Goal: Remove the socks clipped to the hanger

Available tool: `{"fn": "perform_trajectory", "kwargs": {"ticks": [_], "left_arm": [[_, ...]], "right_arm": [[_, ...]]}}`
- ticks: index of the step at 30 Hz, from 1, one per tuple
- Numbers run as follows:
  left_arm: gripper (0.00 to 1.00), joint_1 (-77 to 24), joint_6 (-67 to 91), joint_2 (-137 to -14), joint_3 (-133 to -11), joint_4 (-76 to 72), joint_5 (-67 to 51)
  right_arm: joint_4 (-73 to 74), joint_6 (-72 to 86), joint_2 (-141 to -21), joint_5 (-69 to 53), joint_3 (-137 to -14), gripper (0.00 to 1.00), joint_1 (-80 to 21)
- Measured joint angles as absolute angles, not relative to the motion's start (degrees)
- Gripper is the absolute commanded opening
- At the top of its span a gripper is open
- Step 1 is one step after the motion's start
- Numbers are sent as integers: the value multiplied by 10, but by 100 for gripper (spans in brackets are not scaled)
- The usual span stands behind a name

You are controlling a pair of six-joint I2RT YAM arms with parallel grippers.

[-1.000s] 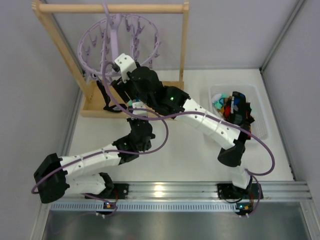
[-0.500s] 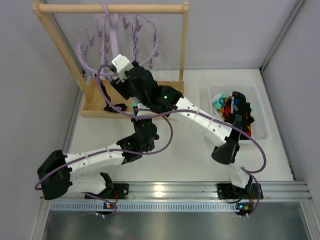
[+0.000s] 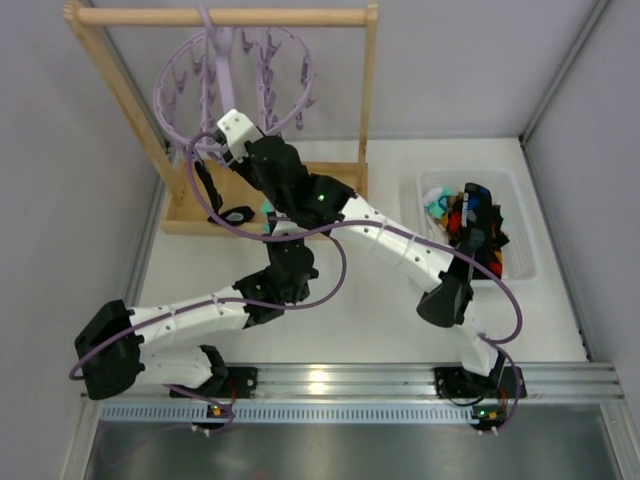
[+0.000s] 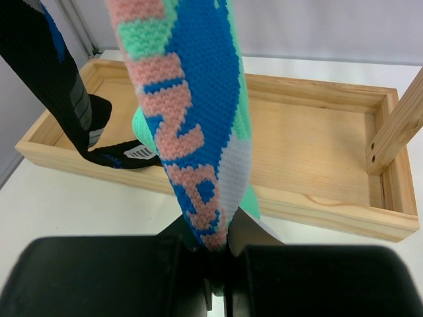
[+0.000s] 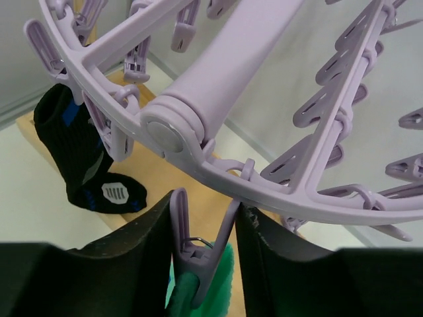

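Tightly, left gripper (image 4: 221, 264) pinches the hanging sock (image 4: 192, 99) toe; right gripper (image 5: 203, 228) squeezes a peg (image 5: 192, 261) under the hanger (image 5: 218, 175) rim.

**Around the rack**

The rack (image 3: 120, 90) stands at the far left of the table (image 3: 380, 320). The hanger (image 3: 175, 75) hangs from the rack's top rail (image 3: 220, 17), above its base tray (image 3: 190, 212). Toward the rack's left side, the first sock (image 5: 76, 158) hangs with its toe lying in the tray. Toward the rack's front, a clip peg (image 5: 192, 254) holds the second sock (image 4: 192, 119). The peg sits between the right fingers (image 5: 149, 244), touching both. The second sock's lower end is pinched in the left fingers (image 4: 188, 267), in front of the tray. Well to the right of the rack, a bin (image 3: 530, 240) holds a heap of socks (image 3: 465, 215).
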State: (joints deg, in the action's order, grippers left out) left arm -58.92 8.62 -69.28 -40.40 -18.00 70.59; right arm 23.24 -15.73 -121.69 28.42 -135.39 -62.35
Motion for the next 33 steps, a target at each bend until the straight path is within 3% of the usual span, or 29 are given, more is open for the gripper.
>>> {"fn": "perform_trajectory", "kwargs": {"ticks": [5,7,17,18,20,25,28,33], "left_arm": [[0,-589,87,-693,-404,-180,703],[0,-589,90,-693,-404,-180,695],[0,-588,147,-674,-356,-184,640],[0,-588,152,-672,-353,-184,639],[0,-588,160,-665,-349,-184,636],[0,-584,170,-646,-337,-183,629],[0,-580,172,-642,-335,-183,627],[0,-578,172,-642,-335,-183,621]], "right_arm": [[215,-165,-1217,286,-1347,27,-624],[209,-165,-1217,284,-1342,16,-624],[192,-162,-1217,272,-1327,16,-625],[192,-159,-1217,270,-1326,8,-624],[188,-153,-1217,268,-1322,5,-624],[175,-133,-1209,256,-1305,15,-620],[174,-121,-1202,246,-1298,36,-617],[171,-113,-1198,230,-1293,38,-617]]}}
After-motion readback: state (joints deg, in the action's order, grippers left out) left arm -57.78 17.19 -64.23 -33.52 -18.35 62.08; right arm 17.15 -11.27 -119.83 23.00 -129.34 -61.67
